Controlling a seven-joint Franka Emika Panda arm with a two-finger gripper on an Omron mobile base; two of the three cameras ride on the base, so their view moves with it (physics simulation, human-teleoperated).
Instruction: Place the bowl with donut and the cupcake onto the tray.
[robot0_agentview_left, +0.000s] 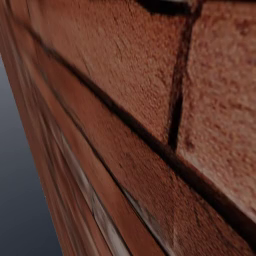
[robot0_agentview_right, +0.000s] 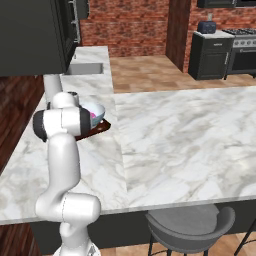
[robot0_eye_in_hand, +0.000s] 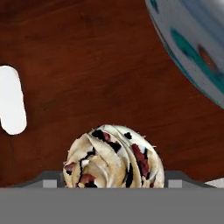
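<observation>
The cupcake (robot0_eye_in_hand: 114, 157), with swirled cream frosting and dark and red bits, sits close under the hand, right where the jaws reach, and the fingertips show on both sides of it. Below it lies the dark reddish-brown tray (robot0_eye_in_hand: 87, 65). I cannot tell whether the cupcake rests on the wood or hangs just above it. The pale blue-grey bowl (robot0_eye_in_hand: 192, 43) stands on the tray at the upper right of the hand view. From the right base view, the bowl (robot0_agentview_right: 95, 112) holds a pink donut (robot0_agentview_right: 93, 115) and sits on the tray (robot0_agentview_right: 102, 126), with my arm in front hiding the gripper.
The tray lies on the marble counter (robot0_agentview_right: 190, 140) near its left side. A white paper-towel roll (robot0_agentview_right: 52, 87) stands behind my arm, and a sink (robot0_agentview_right: 85, 68) lies further back. A grey stool (robot0_agentview_right: 190, 230) is at the counter's front edge. The left base view shows a red brick wall (robot0_agentview_left: 150, 75) close up.
</observation>
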